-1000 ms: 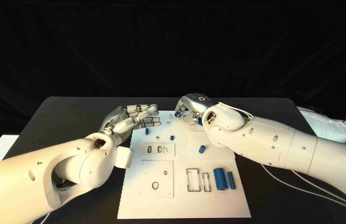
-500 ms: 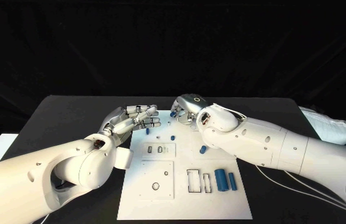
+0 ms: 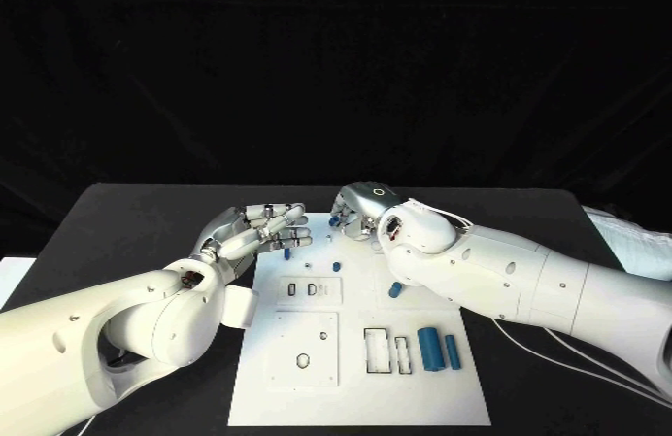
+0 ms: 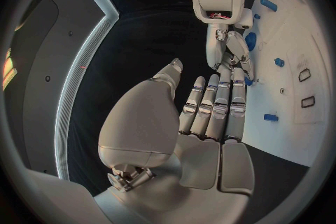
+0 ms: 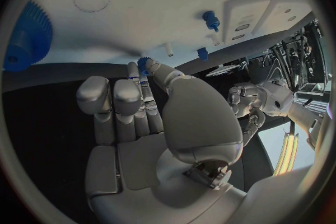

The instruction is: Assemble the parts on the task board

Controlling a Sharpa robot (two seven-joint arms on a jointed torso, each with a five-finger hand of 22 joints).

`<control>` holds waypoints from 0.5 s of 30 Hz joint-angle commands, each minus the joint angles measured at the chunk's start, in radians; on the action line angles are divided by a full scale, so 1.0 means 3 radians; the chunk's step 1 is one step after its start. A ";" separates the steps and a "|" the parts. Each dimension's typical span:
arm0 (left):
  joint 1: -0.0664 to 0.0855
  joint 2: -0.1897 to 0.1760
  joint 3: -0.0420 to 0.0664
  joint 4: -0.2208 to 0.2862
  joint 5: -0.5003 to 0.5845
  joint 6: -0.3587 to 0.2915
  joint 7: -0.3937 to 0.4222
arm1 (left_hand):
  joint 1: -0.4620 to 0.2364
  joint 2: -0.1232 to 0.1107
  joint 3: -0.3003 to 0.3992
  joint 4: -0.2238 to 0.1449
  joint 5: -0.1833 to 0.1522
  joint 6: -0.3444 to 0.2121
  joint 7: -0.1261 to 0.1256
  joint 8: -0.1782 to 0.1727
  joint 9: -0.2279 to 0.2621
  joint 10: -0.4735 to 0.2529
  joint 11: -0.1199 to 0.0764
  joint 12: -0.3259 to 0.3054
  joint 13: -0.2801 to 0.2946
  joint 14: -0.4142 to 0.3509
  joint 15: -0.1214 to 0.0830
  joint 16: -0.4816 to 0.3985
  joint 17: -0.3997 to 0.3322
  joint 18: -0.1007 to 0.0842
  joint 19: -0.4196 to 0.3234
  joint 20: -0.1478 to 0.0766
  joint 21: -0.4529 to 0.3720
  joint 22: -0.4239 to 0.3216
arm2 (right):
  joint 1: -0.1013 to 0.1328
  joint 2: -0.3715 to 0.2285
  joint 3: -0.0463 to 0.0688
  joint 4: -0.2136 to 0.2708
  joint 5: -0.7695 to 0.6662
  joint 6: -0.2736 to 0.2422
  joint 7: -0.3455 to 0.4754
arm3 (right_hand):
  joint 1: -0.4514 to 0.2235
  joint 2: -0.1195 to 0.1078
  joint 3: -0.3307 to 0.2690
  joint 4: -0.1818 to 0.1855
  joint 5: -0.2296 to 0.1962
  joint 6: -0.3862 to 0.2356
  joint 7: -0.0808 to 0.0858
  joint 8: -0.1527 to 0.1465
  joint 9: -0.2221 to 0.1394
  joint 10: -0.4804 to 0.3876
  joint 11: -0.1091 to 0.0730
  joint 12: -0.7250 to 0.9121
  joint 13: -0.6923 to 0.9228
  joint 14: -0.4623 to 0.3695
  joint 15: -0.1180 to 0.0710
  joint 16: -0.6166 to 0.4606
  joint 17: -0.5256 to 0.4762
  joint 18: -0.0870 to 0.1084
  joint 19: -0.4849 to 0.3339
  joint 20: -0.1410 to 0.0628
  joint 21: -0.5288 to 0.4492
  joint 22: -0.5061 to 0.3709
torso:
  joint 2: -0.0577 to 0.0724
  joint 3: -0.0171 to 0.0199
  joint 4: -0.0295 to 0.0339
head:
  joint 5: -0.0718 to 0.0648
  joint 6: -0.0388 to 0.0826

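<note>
Task board long axis running away, parts lengthwise

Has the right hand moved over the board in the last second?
Yes. The right hand has crept toward the robot's left along the task board's far edge.

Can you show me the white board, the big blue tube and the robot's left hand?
white board [image 3: 420, 397], head view, bare near corner.
big blue tube [image 3: 428, 350], head view, its middle.
left hand [image 3: 259, 230], head view, middle of hand.

Matt white task board, glossy blue plastic parts, satin silver metal-look left hand.
</note>
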 commanded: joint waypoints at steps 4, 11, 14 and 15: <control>0.0005 -0.0003 0.0003 0.0013 0.0028 0.0085 0.0016 | -0.0025 0.0006 0.0007 -0.0028 0.0011 0.0006 0.0114 -0.0019 -0.0003 0.0000 0.0027 -0.0013 -0.0002 0.0016 0.0010 -0.0022 0.0004 0.0034 0.0025 0.0006 0.0013 -0.0005 | -0.0006 0.0034 -0.0005 -0.0082 -0.0141 0.0153 -0.0101 | -0.0022 -0.0009 -0.0005 0.0021 -0.0015 0.0026 0.0000 0.0007 0.0036 -0.0029 0.0004 -0.0019 -0.0003 0.0038 0.0013 0.0016 -0.0001 -0.0037 -0.0018 0.0000 0.0013 0.0000 | 0.0009 0.0003 -0.0005 | 0.0006 0.0024; 0.0005 -0.0004 0.0003 0.0013 0.0039 0.0095 0.0009 | -0.0024 0.0006 0.0008 -0.0030 0.0011 0.0005 0.0115 -0.0020 -0.0003 -0.0001 0.0027 -0.0014 -0.0002 0.0015 0.0011 -0.0024 0.0004 0.0033 0.0025 0.0006 0.0012 -0.0006 | -0.0006 0.0067 -0.0005 -0.0095 -0.0120 0.0153 -0.0076 | -0.0020 -0.0033 -0.0004 0.0024 -0.0020 -0.0002 0.0011 -0.0014 0.0031 -0.0061 0.0012 -0.0024 -0.0006 0.0028 0.0019 -0.0002 -0.0030 -0.0033 -0.0036 0.0004 0.0003 -0.0020 | 0.0012 -0.0002 0.0008 | 0.0004 0.0015; 0.0005 -0.0005 0.0003 0.0013 0.0040 0.0097 0.0006 | -0.0024 0.0006 0.0008 -0.0030 0.0011 0.0005 0.0115 -0.0020 -0.0003 -0.0001 0.0027 -0.0014 -0.0002 0.0015 0.0011 -0.0024 0.0004 0.0033 0.0025 0.0006 0.0012 -0.0006 | -0.0006 0.0066 -0.0005 -0.0093 -0.0089 0.0112 -0.0062 | -0.0041 -0.0116 -0.0018 0.0052 -0.0034 -0.0231 0.0068 -0.0058 -0.0024 -0.0233 0.0059 -0.0022 -0.0008 -0.0010 0.0060 -0.0078 -0.0139 -0.0016 -0.0105 0.0033 -0.0052 -0.0119 | 0.0011 -0.0002 0.0007 | 0.0007 0.0015; 0.0005 -0.0006 0.0003 0.0013 0.0040 0.0097 0.0004 | -0.0024 0.0006 0.0009 -0.0031 0.0011 0.0004 0.0115 -0.0020 -0.0003 -0.0002 0.0028 -0.0015 -0.0002 0.0014 0.0011 -0.0025 0.0004 0.0033 0.0024 0.0006 0.0012 -0.0006 | -0.0005 0.0062 -0.0005 -0.0089 -0.0080 0.0093 -0.0058 | -0.0054 -0.0166 -0.0048 0.0062 -0.0046 -0.0372 0.0077 -0.0059 -0.0053 -0.0314 0.0075 -0.0023 -0.0009 -0.0028 0.0070 -0.0122 -0.0200 -0.0003 -0.0144 0.0047 -0.0087 -0.0181 | 0.0012 -0.0002 0.0004 | 0.0010 0.0017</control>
